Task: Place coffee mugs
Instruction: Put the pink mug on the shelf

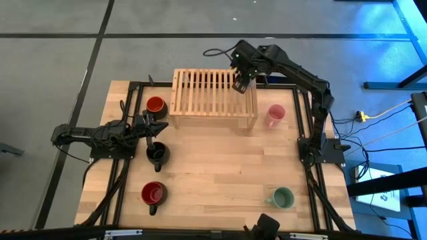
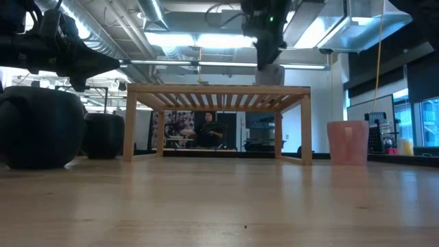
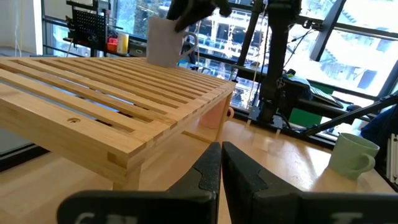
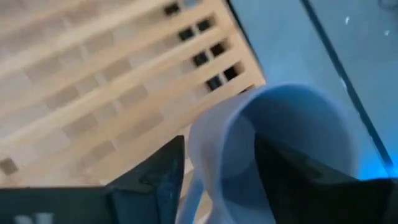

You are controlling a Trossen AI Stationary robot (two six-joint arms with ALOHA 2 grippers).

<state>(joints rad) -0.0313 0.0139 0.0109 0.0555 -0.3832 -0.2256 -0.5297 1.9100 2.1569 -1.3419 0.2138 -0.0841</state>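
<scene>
The pale wooden table [image 1: 220,167] stood on grey floor beneath bright ceiling lights, and the lavender mug [image 3: 165,42], smooth and upright, sat on the slatted rack [image 1: 212,100] at its far right corner, the right gripper [image 1: 241,83] spread astride its rim, while the left gripper [image 3: 221,168], pinched together, waited near the table's left edge.

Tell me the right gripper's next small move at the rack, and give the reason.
Probably lift the right gripper straight up, clear of the lavender mug. The mug stands upright on the slatted wooden rack near its far right corner, and the gripper's fingers have spread, one outside the mug wall and one inside the rim. Any sideways pull could tip the mug, so rise first.
</scene>
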